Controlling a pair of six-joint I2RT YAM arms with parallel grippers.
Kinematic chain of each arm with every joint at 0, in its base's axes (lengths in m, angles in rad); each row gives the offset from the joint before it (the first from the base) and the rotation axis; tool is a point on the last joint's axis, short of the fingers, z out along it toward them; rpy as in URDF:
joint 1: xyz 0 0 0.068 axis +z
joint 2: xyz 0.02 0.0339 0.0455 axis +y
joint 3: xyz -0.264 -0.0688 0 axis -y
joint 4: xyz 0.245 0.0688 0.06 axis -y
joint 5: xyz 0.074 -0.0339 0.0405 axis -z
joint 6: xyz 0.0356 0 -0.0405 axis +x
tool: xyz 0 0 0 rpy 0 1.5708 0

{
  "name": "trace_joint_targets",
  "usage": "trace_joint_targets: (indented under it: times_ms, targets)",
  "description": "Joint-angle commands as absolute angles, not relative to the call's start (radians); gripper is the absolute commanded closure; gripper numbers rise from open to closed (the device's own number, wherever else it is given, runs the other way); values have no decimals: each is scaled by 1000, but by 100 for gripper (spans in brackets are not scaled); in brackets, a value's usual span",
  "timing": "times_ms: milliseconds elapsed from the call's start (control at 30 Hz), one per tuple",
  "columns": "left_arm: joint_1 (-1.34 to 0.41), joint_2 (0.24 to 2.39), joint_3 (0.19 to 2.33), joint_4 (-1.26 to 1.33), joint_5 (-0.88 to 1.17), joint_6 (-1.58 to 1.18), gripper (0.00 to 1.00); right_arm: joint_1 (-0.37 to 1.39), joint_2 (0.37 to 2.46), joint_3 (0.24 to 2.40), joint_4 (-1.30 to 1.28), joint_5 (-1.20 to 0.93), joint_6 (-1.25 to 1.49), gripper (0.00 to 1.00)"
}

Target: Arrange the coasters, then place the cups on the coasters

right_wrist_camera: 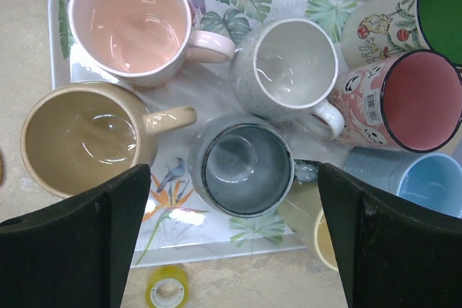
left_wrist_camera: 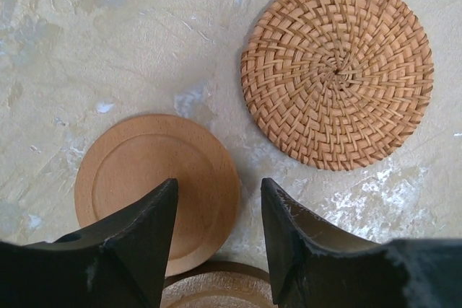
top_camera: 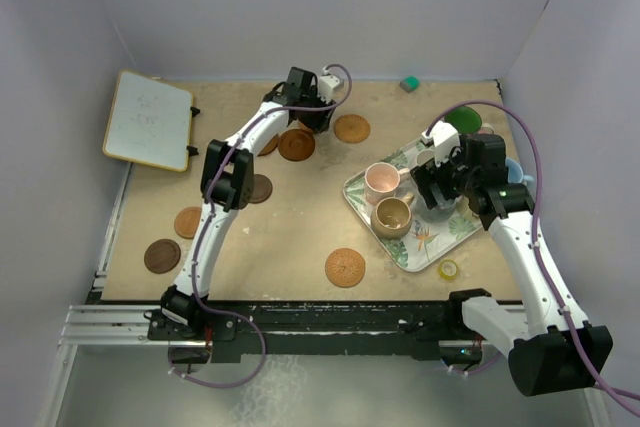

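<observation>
My left gripper [left_wrist_camera: 219, 200] hovers open over the right edge of a smooth orange-tan coaster [left_wrist_camera: 155, 189], gripping nothing. A woven coaster [left_wrist_camera: 337, 71] lies beyond it, and a ringed brown coaster [left_wrist_camera: 216, 290] peeks in under the fingers. In the top view, further coasters lie scattered at the left [top_camera: 162, 255] and near the front [top_camera: 345, 267]. My right gripper [right_wrist_camera: 231, 174] is wide open above the slate cup [right_wrist_camera: 245, 167] on the leaf-patterned tray [right_wrist_camera: 216, 247]. Around it stand pink [right_wrist_camera: 130, 23], tan [right_wrist_camera: 79, 138], grey [right_wrist_camera: 292, 70], red [right_wrist_camera: 422, 102], green [right_wrist_camera: 440, 5], light blue [right_wrist_camera: 433, 185] and yellow [right_wrist_camera: 328, 239] cups.
A yellow tape roll [right_wrist_camera: 166, 290] lies on the table just in front of the tray. A white board [top_camera: 150, 119] rests at the far left and a small green block [top_camera: 409, 83] by the back wall. Walls close in on three sides.
</observation>
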State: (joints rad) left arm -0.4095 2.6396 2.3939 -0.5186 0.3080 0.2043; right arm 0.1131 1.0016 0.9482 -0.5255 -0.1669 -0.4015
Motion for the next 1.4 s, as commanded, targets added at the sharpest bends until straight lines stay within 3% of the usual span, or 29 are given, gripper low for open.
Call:
trace_joint_targets:
  times_ms: [0, 533, 1367]
  targets:
    - [-425, 2629, 2389, -497, 341, 196, 55, 119, 1003, 983, -519, -156, -413, 0]
    - [-536, 2518, 2133, -536, 401, 250, 71, 117, 989, 985, -522, -163, -411, 0]
    - [-601, 1977, 1290, -580, 364, 352, 77, 118, 981, 986, -517, -140, -416, 0]
